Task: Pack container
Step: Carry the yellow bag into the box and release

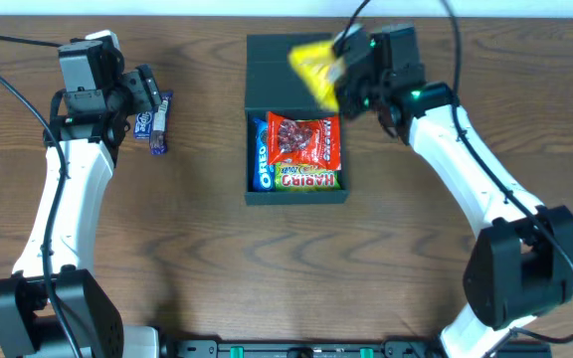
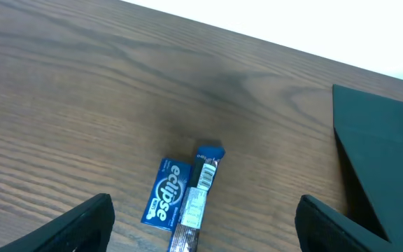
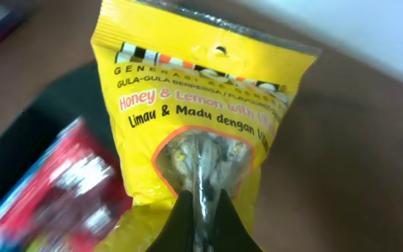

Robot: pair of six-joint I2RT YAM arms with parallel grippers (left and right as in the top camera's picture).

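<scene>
hovering at left, left gripper [image 2: 205,224] is holding its jaws wide apart over an eclipse pack [image 2: 165,201] and a wrapped bar [image 2: 196,199]. container [image 1: 296,196] is sitting open mid-table, holding a haribo bag [image 1: 304,149]. right gripper [image 3: 203,213] is clamping a yellow sweets bag [image 3: 201,91] over the container's far end.

Your left arm [image 1: 63,199] stands from its base at the lower left of the overhead view and runs straight up the frame. Its wrist is bent so that the left fingers [image 2: 82,224] point inward toward the middle. Those fingers are spread wide, with nothing between them. Your right arm [image 1: 466,169] reaches from its base at the lower right, diagonally up and inward. The right fingers [image 3: 180,231] are pressed together on one edge of a yellow packet [image 3: 201,105], which juts out beyond their tips. A green light shows on the right wrist [image 1: 406,94].
</scene>
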